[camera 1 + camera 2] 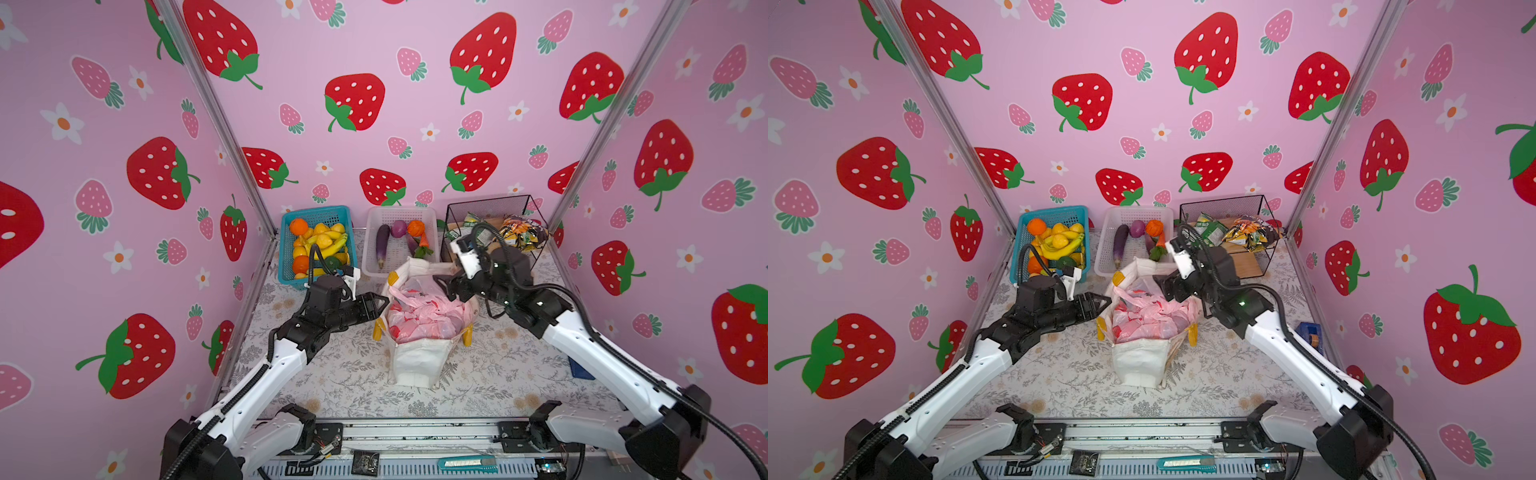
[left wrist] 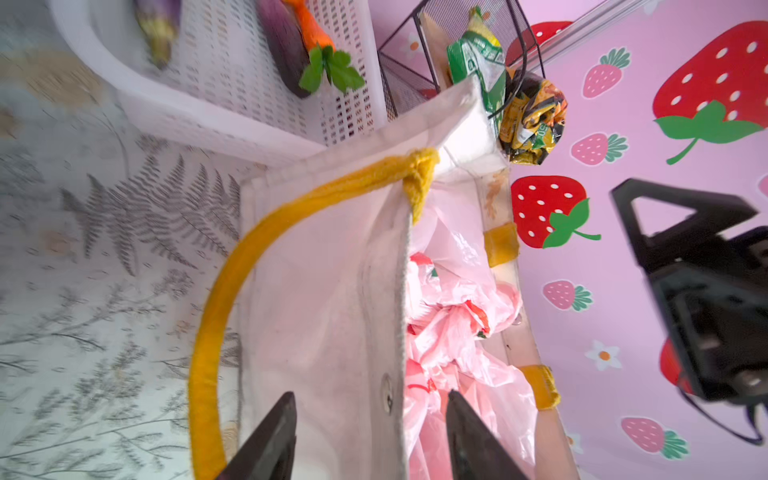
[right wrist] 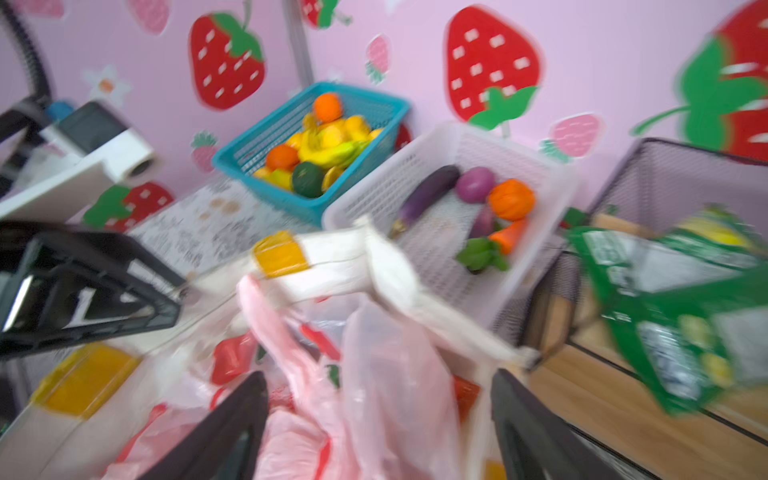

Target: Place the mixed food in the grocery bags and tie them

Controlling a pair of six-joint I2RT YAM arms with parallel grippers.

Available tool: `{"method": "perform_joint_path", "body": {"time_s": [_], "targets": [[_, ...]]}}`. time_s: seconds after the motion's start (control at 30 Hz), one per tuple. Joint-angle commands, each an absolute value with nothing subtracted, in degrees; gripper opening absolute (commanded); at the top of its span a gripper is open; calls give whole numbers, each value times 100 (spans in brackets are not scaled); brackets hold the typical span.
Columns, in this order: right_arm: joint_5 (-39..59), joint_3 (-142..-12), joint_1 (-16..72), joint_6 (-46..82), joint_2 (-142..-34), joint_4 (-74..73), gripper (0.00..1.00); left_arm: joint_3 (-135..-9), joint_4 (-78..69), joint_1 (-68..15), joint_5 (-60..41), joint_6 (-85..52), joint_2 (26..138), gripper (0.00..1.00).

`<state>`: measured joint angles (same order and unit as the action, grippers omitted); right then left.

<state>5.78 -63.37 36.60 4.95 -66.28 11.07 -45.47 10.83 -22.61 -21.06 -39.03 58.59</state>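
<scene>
A cream canvas tote (image 1: 415, 361) with yellow straps (image 2: 232, 282) stands mid-table, and the thin pink plastic bag (image 1: 424, 316) is bunched inside it. My left gripper (image 2: 370, 415) is open at the tote's left rim, one finger outside the wall and one over the pink bag (image 2: 453, 316). At the tote's far right corner my right gripper (image 3: 378, 399) is open too, with loose pink plastic (image 3: 386, 365) between its fingers. Toy vegetables, among them an eggplant (image 1: 382, 243) and a carrot (image 1: 423, 241), lie in the white basket (image 1: 374, 266). Snack packets (image 1: 521, 232) sit in the black wire basket (image 1: 490, 205).
A blue basket (image 1: 284, 249) of oranges, lemons and bananas stands at the back left. The three baskets line the back wall just behind the tote. A blue tape dispenser (image 1: 1310, 332) sits by the right wall, and a teal box cutter (image 1: 467, 462) lies on the front rail.
</scene>
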Motion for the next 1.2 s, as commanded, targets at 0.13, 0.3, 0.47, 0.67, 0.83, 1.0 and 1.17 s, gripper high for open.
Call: {"method": "perform_joint_path", "body": {"time_s": [0.13, 0.3, 0.47, 0.67, 0.83, 1.0, 1.17], "targets": [[-956, -5228, 2355, 1062, -5788, 421, 100, -4441, 895, -2145, 79, -3289, 4692, 89], [-2103, -4061, 2015, 1111, -5511, -649, 100, -3614, 92, -2051, 2000, -2575, 4012, 99], [-3181, -3066, 1917, 906, -5783, -1862, 100, -2668, -1411, -1621, 3123, -1579, 4219, 99], [-3138, -2547, 1513, 259, -6952, -3261, 100, -2576, -2131, -325, 1999, -1405, 5834, 99], [-2590, -2085, 1401, 79, -7784, -4688, 100, -2528, -2999, -17, 1037, -938, 6822, 99], [-2211, -2055, 1328, -4, -8224, -5090, 100, -2663, -3274, 2, 714, -405, 7493, 99], [-1877, -1647, 1279, -276, -8208, -6175, 100, -2336, -4458, 74, 737, -436, 8323, 99]]}}
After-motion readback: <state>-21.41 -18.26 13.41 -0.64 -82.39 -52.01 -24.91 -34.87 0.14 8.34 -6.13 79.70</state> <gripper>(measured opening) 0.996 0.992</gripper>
